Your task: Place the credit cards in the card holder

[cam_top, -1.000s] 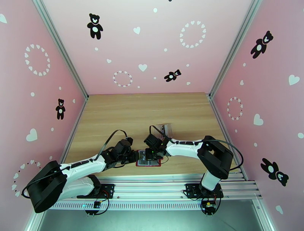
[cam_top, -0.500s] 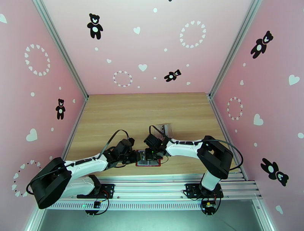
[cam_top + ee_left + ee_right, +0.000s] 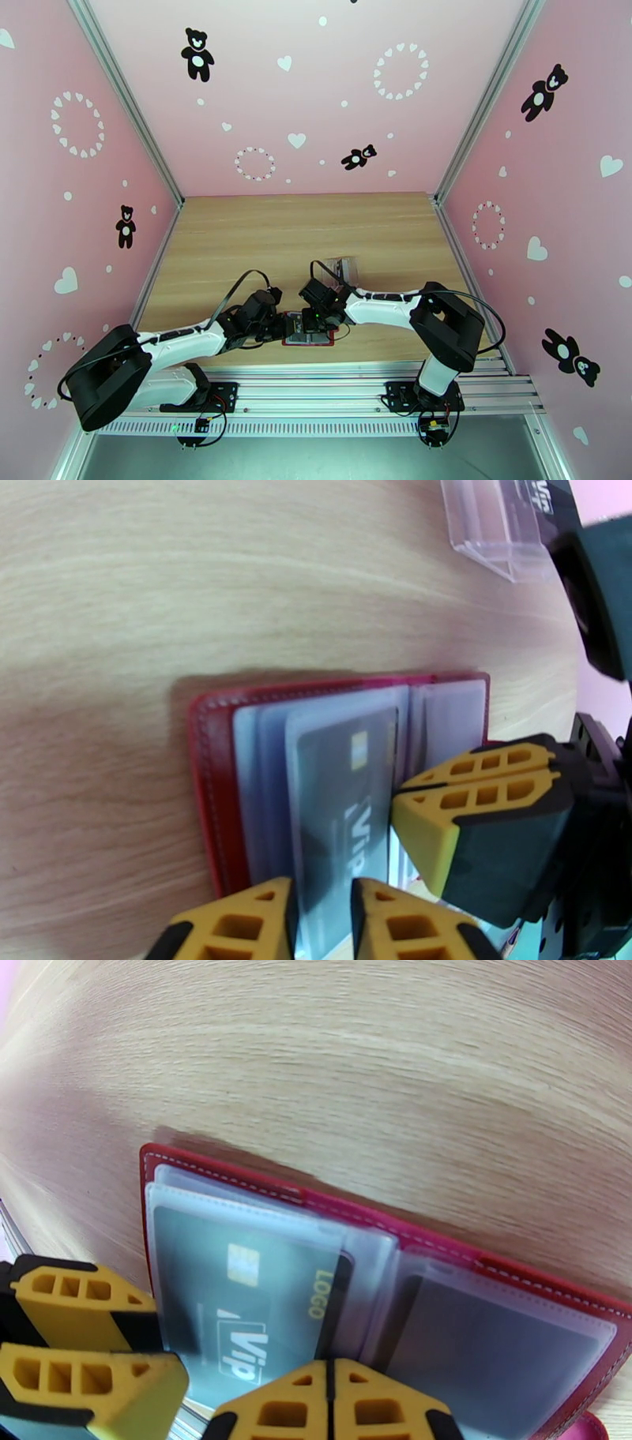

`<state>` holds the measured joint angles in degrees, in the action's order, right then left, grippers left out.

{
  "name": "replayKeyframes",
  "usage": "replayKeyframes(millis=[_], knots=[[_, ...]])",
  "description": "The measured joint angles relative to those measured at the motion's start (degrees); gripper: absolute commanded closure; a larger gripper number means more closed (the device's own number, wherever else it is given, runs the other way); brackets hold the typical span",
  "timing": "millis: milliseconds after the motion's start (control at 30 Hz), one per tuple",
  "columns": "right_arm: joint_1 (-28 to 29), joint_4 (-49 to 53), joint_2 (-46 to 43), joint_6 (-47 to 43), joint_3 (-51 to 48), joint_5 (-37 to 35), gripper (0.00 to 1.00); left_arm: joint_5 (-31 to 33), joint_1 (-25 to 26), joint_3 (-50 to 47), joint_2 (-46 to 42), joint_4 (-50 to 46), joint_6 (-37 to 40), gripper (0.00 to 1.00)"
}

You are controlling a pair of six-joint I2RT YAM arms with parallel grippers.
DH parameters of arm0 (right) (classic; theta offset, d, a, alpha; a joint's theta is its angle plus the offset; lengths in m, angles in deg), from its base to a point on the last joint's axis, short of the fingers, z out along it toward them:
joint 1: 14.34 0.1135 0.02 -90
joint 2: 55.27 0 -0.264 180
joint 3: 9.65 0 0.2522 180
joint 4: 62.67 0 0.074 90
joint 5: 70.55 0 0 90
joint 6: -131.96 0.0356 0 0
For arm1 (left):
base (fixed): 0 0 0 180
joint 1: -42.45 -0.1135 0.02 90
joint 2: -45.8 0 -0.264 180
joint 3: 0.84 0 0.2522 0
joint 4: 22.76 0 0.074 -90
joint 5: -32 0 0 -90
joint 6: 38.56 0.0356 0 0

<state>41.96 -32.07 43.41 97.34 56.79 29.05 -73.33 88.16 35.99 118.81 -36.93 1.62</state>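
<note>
Red stitched leather holder [image 3: 207, 796] open at lower centre on pale wood-grain desk [image 3: 395, 1055], pink walls [image 3: 316, 79] behind. Left fingers [image 3: 237, 922] apart, clamping nothing; right fingers [image 3: 284, 1402] together.

Red card holder [image 3: 147, 1197] lies open — dark VIP credit card [image 3: 237, 1307] tucked among its clear sleeves.

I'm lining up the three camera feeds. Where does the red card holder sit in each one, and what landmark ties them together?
Top external: card holder at the table's near edge, low centre of frame.
Left wrist: card holder open, lower centre, red border at left.
Right wrist: card holder open across the lower half, red border along top.
Shared landmark: the dark VIP card in a clear sleeve, readable in both wrist views.
</note>
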Motion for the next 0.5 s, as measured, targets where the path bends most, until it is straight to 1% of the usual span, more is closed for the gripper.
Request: replayKeyframes(millis=[200, 500], knots=[[0.0, 0.0, 0.0, -0.1, 0.0, 0.1, 0.95, -0.4, 0.2, 0.0, -0.1, 0.1, 0.0, 0.75], [0.0, 0.2, -1.7, -0.1, -0.5, -0.1, 0.9, -2.1, 0.6, 0.4, -1.5, 1.7, -0.9, 0.75]])
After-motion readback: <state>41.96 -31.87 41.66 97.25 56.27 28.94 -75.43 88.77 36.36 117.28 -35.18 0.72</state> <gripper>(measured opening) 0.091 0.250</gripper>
